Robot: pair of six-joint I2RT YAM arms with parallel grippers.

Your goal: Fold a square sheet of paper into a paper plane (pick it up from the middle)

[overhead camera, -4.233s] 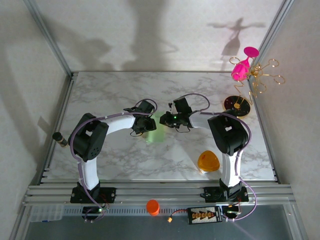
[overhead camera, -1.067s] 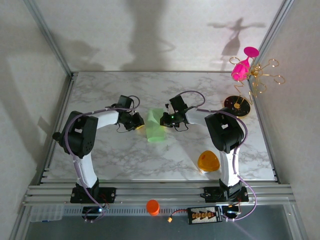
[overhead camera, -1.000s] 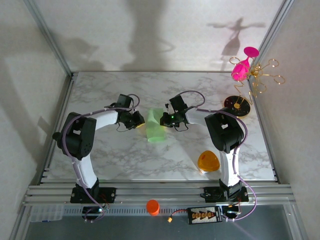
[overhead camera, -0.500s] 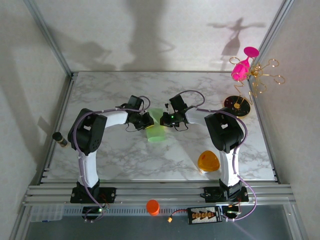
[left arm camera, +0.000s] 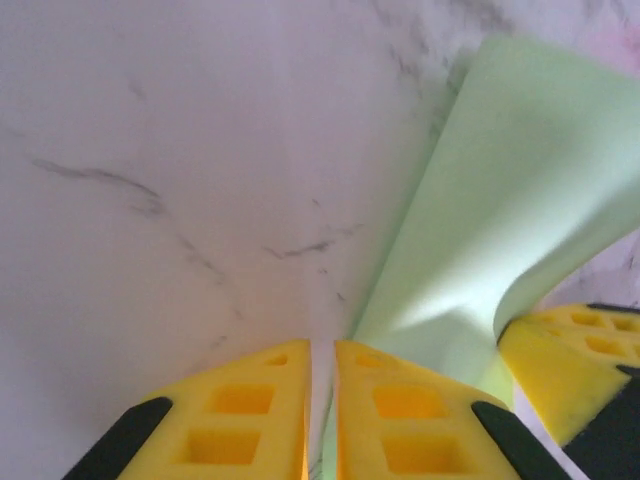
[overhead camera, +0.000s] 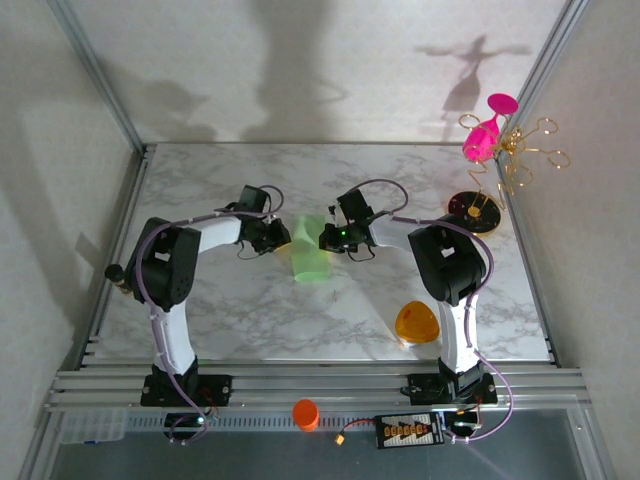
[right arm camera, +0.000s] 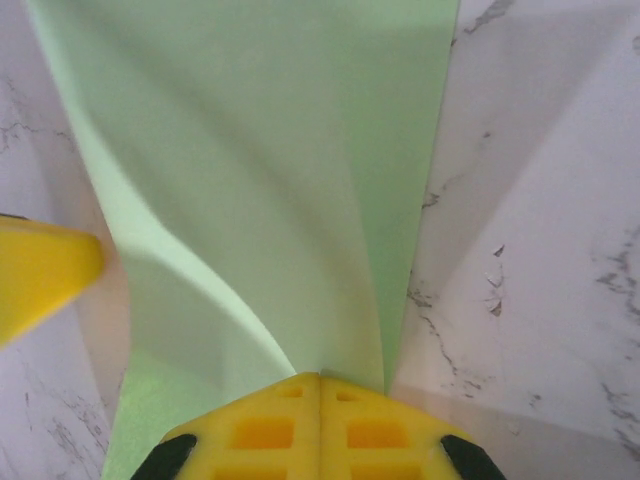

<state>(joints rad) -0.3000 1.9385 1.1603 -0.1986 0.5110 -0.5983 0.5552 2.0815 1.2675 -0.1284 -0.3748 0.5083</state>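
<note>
Left end effector back left, paper pinched

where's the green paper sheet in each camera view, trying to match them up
Top external: the square sheet of paper lies near the picture's centre.
Left wrist: the sheet takes the right half, curling up at lower right.
Right wrist: the sheet runs up the centre to the top edge.
Shared landmark: the grey-veined marble table beside it.

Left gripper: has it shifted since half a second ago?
Yes. The left gripper has drawn back leftward, toward the table's left rail, to the left edge of the green paper.
</note>
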